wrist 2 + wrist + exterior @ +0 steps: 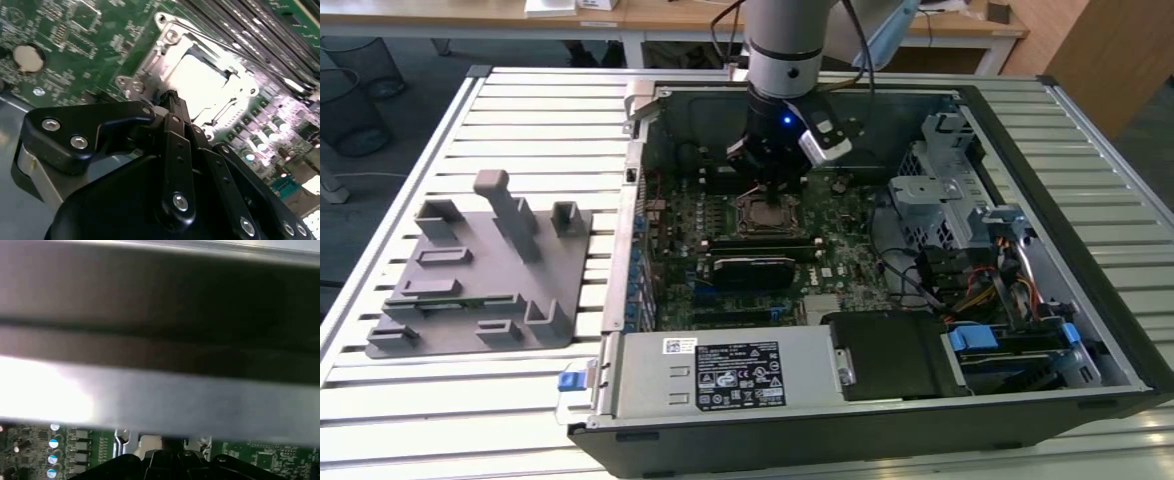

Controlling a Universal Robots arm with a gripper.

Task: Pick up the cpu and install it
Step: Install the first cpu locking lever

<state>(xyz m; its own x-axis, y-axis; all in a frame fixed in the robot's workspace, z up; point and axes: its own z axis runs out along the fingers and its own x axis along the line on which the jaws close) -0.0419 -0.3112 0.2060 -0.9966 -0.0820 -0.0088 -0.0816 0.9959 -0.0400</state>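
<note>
One robot arm [783, 40], upper centre of exterior view. One gripper [767, 185] below it. One open computer case [1067, 130], filling centre and right. One green motherboard [854, 260] inside. One socket frame [765, 213], centre, one cpu [197, 80] in it in second wrist view. One grey holder tray [480, 275], left. One coin battery [27, 56], upper left of second wrist view. Two blue clips [977, 336], lower right of exterior view. One white label [736, 375], bottom centre.
</note>
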